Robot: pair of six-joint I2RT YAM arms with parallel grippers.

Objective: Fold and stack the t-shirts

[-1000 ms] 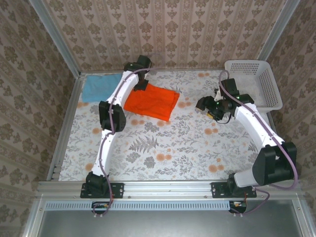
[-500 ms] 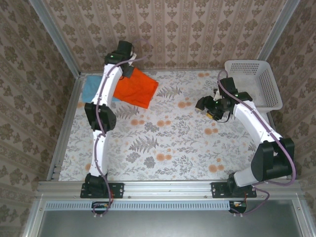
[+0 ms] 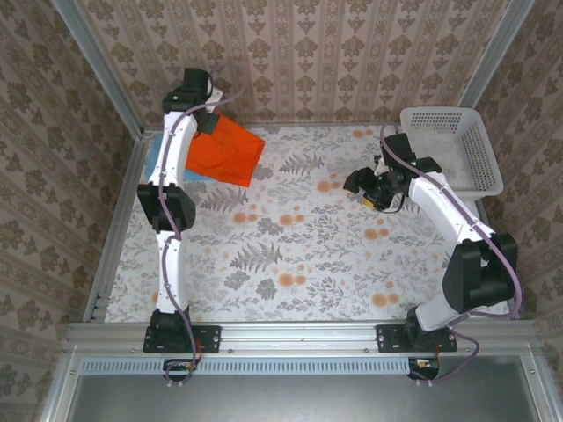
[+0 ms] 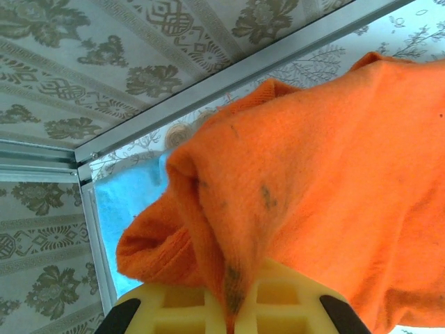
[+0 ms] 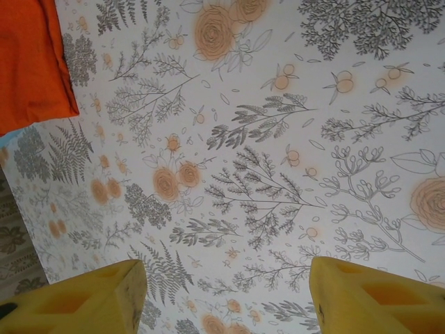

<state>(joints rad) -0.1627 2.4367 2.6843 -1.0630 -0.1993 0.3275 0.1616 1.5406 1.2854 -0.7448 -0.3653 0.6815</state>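
Left gripper (image 4: 235,300): clamped tight on a bunch of the orange shirt (image 3: 227,151), far to the left of the basket (image 3: 482,141).
Orange shirt: hangs from the left gripper at the back of the table (image 3: 299,255), well apart from the basket.
Blue shirt (image 3: 155,156): lies flat in the back corner farthest from the basket, partly hidden by the orange shirt.
Right gripper (image 5: 226,299): fingers wide apart, holding nothing, over the flowery table near the basket's left side.

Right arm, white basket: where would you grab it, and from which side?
Pinch the white basket on the rim facing the right gripper, descending from above, one finger inside, one outside. Probably best, since its top is open and its lattice walls are thin.
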